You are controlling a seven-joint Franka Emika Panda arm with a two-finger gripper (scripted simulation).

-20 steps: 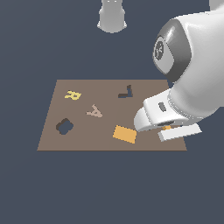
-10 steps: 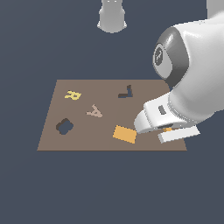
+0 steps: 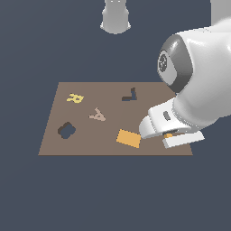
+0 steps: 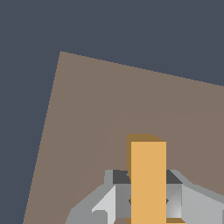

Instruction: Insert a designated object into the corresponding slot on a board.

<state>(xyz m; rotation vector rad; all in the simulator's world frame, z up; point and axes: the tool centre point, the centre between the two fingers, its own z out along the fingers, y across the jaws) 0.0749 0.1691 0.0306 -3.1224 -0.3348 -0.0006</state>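
One arm of the angle block (image 4: 148,179) juts lengthwise from the gripper (image 4: 148,203).

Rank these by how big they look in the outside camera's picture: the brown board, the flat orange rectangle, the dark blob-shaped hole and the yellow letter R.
1. Brown board
2. Flat orange rectangle
3. Dark blob-shaped hole, close to the rectangle in size
4. Yellow letter R

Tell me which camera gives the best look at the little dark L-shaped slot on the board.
The exterior view. It shows the slot whole and unobstructed near the far edge of the board, toward that view's right. The wrist view shows nothing of it, only bare board, the claw and the orange block it holds.
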